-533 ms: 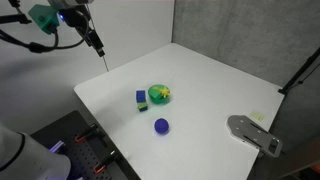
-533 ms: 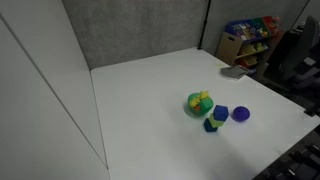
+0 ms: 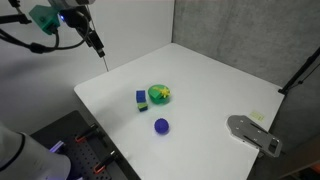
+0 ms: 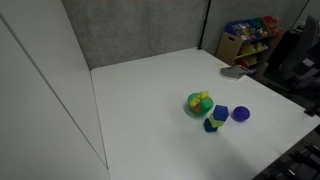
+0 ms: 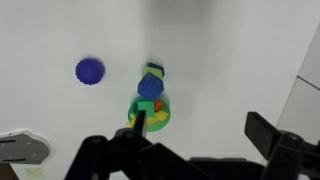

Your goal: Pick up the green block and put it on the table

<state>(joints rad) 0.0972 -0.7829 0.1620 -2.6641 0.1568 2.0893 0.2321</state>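
The green block point(image 5: 147, 101) is a small bright green cube. It lies in the round green bowl point(image 5: 152, 115). The white table point(image 3: 210, 90) carries them all. My gripper point(image 3: 97, 43) hangs high above the table's far left edge, well away from the blocks. In the wrist view its jaws point(image 5: 200, 135) are open and empty.
The bowl point(image 3: 160, 95) holds yellow and orange pieces. A purple round piece point(image 3: 161, 126) lies near it. A grey flat object point(image 3: 252, 133) sits at the table's right edge. A dark perforated bench point(image 3: 75, 150) is beside the table. Shelves with packets point(image 4: 248, 40) stand behind.
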